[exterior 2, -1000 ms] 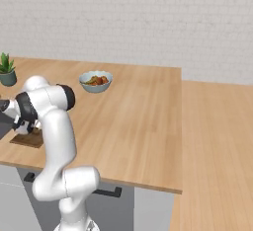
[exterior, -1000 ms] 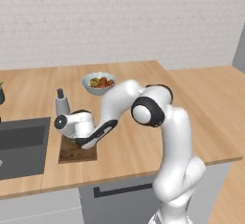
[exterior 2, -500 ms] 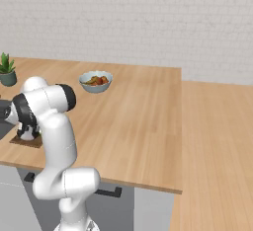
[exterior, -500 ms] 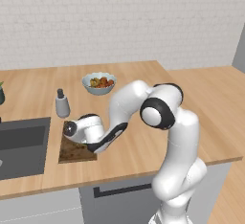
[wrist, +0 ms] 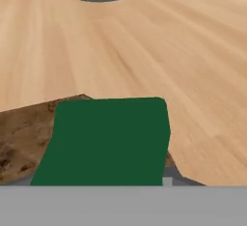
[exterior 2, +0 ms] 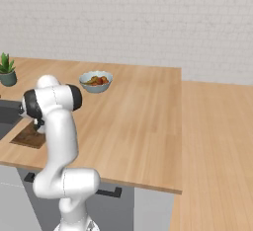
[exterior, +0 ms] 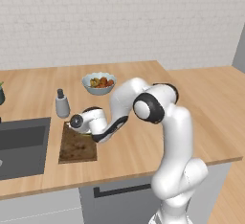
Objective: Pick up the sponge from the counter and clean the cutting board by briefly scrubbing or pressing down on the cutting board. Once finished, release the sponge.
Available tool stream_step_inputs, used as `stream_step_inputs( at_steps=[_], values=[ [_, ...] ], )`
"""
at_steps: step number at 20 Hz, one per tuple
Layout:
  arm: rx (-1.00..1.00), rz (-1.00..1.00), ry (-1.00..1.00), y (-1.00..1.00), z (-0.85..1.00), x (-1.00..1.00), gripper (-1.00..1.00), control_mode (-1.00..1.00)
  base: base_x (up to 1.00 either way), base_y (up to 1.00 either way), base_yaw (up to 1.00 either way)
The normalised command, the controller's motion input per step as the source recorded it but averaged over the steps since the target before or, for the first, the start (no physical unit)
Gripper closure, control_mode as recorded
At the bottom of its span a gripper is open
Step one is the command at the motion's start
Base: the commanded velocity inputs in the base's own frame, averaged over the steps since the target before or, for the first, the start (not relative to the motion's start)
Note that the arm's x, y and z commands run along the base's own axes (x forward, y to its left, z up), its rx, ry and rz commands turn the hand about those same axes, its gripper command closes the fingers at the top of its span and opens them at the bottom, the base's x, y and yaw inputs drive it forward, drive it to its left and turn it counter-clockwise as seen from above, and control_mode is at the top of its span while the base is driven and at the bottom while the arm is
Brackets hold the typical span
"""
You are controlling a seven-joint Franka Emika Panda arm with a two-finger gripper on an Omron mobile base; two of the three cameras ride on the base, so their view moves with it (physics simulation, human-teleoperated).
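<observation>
My gripper [exterior: 76, 126] sits low over the cutting board [exterior: 76, 146]; its grip I cannot tell; the sponge [wrist: 103, 140] lies beneath; a shaker [exterior: 61, 104] and fruit bowl [exterior: 98, 83] stand behind.

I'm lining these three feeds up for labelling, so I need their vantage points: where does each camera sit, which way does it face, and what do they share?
Left base view: behind the arm to its left, looking forward and down at the counter, sink and cutting board; the white arm rises from lower right.
Right base view: behind to its right, facing the same counter; the arm rises from lower left.
Hand view: on the hand, looking along the claw at the sponge on the board.
Shared: both base views show the fruit bowl and board.
</observation>
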Motion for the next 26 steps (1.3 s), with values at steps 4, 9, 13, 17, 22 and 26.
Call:
stream_step_inputs(
  at_steps=[4, 9, 13, 17, 22, 26],
  values=[
    [-0.05, 0.0, -0.09, -0.22, -0.91, 0.94, 1.0, -1.0, 0.0, 0.0, 0.0],
    [0.0, 0.0, -0.2, -0.41, -0.85, 0.79, 1.0, -1.0, 0.0, 0.0, 0.0],
    [0.0, 0.0, -0.34, -0.46, -1.0, 0.49, 1.0, -1.0, 0.0, 0.0, 0.0],
    [0.0, 0.0, -0.31, -0.6, -0.98, 0.61, 1.0, -1.0, 0.0, 0.0, 0.0],
    [0.0, 0.0, -0.21, -0.8, -0.81, 0.35, 1.0, -1.0, 0.0, 0.0, 0.0],
    [0.15, -0.08, -0.02, -0.35, 0.73, -0.92, 1.0, -1.0, 0.0, 0.0, 0.0]
  ],
)
